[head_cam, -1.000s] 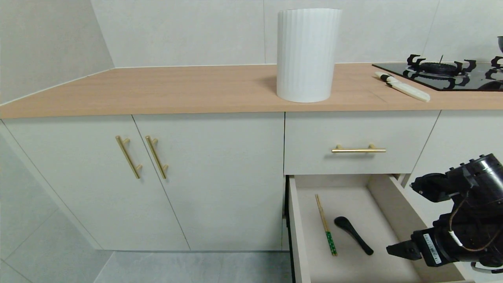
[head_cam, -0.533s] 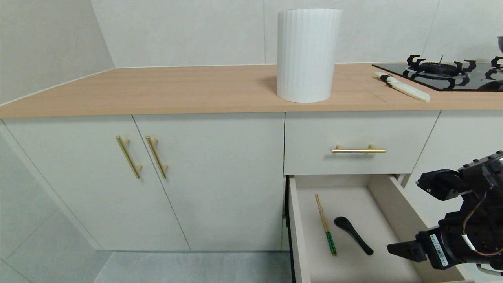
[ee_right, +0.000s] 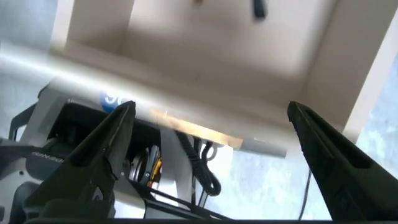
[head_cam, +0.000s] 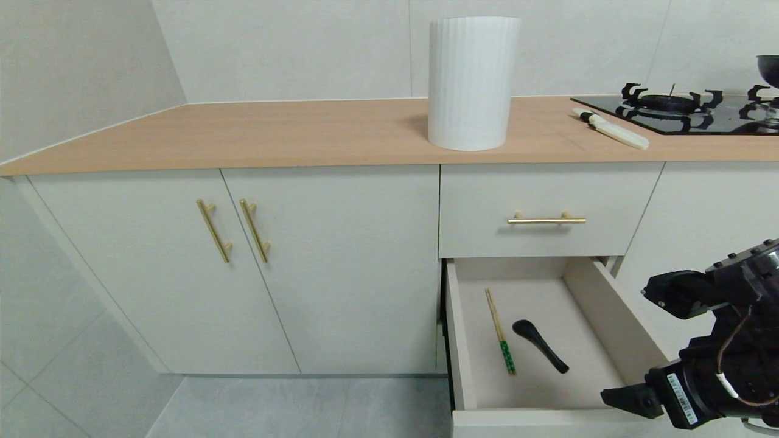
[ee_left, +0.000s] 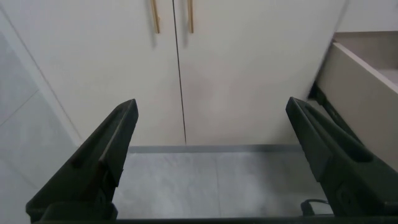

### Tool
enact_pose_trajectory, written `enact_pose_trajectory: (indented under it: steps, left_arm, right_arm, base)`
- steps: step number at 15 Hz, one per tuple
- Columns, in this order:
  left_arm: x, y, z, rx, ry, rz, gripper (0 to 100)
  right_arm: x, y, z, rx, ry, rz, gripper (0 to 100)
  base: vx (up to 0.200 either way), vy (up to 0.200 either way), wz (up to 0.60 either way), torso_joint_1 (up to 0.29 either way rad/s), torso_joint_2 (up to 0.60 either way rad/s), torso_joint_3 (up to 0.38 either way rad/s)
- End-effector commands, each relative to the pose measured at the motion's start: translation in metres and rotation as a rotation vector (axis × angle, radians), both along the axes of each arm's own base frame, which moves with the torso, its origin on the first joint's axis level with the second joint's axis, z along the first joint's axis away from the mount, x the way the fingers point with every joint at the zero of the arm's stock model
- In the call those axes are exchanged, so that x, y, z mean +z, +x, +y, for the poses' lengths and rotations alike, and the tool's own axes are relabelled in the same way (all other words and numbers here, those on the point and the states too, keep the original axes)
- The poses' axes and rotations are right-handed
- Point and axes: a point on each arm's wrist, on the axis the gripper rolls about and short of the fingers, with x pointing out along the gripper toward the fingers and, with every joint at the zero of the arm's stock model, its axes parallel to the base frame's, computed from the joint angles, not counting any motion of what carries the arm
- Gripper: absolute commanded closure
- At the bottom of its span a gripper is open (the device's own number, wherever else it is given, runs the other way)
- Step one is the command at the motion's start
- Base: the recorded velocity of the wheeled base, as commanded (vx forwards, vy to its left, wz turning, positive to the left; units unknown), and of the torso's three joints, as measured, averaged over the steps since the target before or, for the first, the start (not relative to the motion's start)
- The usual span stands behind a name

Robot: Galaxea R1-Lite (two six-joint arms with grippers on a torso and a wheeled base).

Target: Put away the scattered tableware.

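home kitchen | wood countertop [head_cam: 274, 131] w/ gas hob [head_cam: 675, 112] | tiled wall [head_cam: 292, 48] | base cabinets [head_cam: 243, 267]

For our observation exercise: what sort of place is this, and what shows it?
Most likely a home kitchen: a gas hob set in a wooden countertop, and chopsticks and a spoon in an open drawer.
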Motion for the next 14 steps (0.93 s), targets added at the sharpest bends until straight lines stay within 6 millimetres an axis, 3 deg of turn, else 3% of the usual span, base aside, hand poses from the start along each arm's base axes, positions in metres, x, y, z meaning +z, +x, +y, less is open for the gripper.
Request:
enact_pose_trajectory:
  steps: [1,4,14]
  left_arm:
    - [0.000,0.000,0.000,0.001,0.000,0.000,0]
    - [0.000,0.000,0.000,0.000,0.000,0.000,0]
    - [0.000,0.000,0.000,0.000,0.000,0.001,0]
  right_arm:
    - [-0.003,0.002,0.002,0.004,-0.007,0.013,0]
    - [-0.010,0.002,0.004,0.020,-0.024,0.042,0]
    - [-0.065,0.024,0.030,0.075,-0.173,0.300,0]
  base:
    - [0.000,0.000,0.00,0.000,0.00,0.000]
    - [0.000,0.000,0.00,0.000,0.00,0.000]
    - [0.000,0.000,0.00,0.000,0.00,0.000]
